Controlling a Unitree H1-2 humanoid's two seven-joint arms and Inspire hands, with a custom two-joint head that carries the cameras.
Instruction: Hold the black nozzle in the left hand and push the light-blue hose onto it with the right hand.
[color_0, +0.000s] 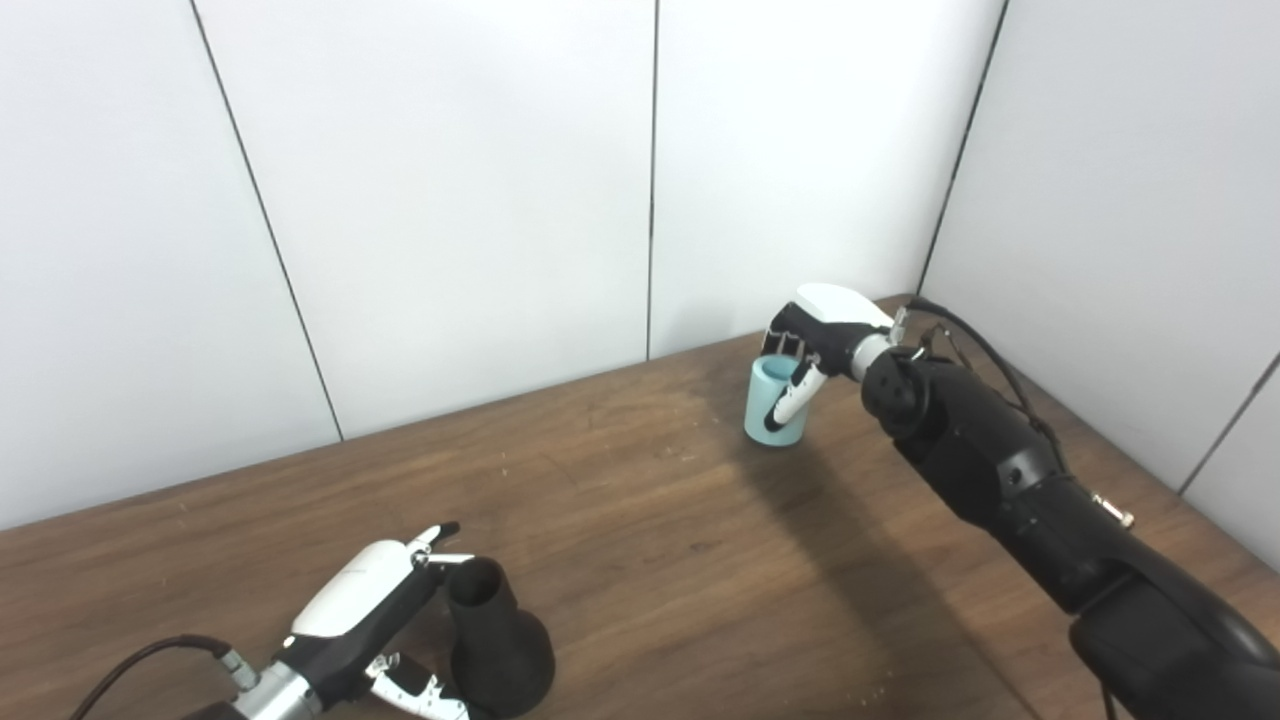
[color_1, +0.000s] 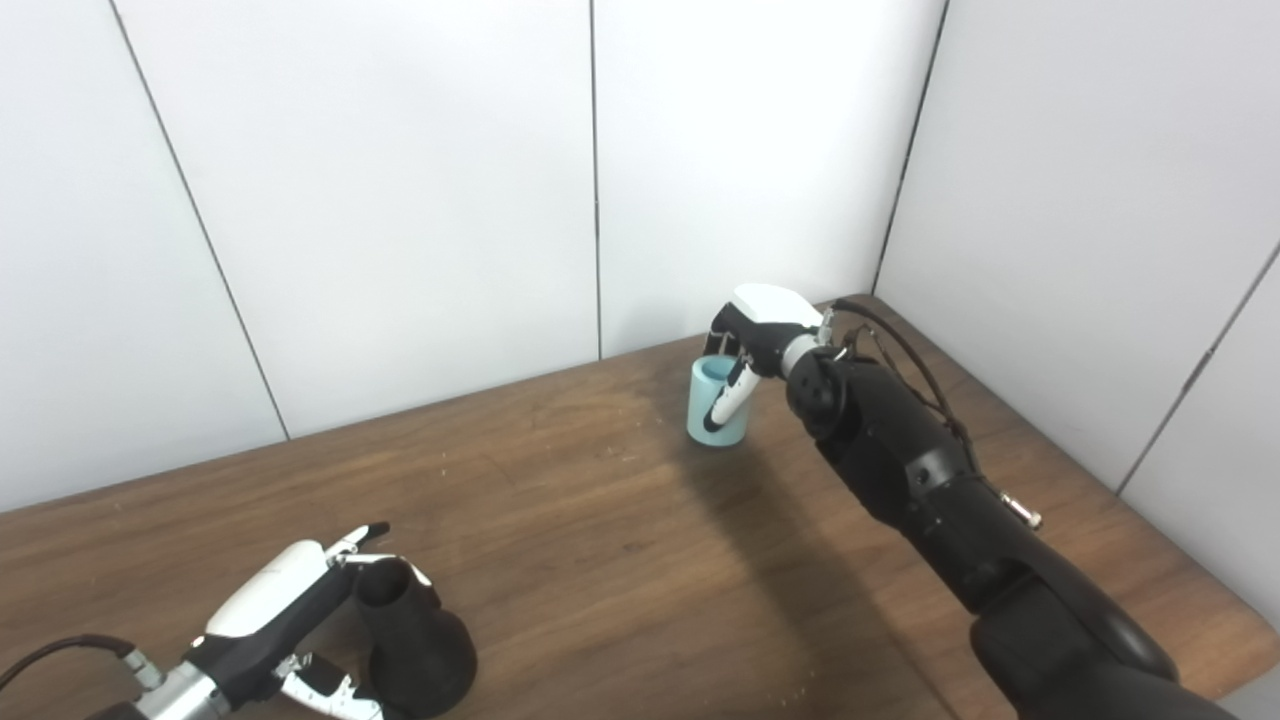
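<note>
Our left hand (color_0: 365, 625) grips the flared black nozzle (color_0: 495, 635) at the tabletop's (color_0: 640, 500) near edge — our right hand (color_0: 825, 335) clasps the stubby light-blue hose (color_0: 772, 405) near the far right corner.

Matt black nozzle (color_0: 497, 640); smooth light-blue hose (color_0: 775, 405); wood-grain table (color_0: 640, 520), slightly scuffed

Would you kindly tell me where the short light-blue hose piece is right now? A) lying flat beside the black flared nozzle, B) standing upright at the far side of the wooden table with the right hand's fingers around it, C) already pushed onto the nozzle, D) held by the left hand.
B: the light-blue hose piece stands upright, far from the black flared nozzle, with the right hand wrapped around it.
</note>
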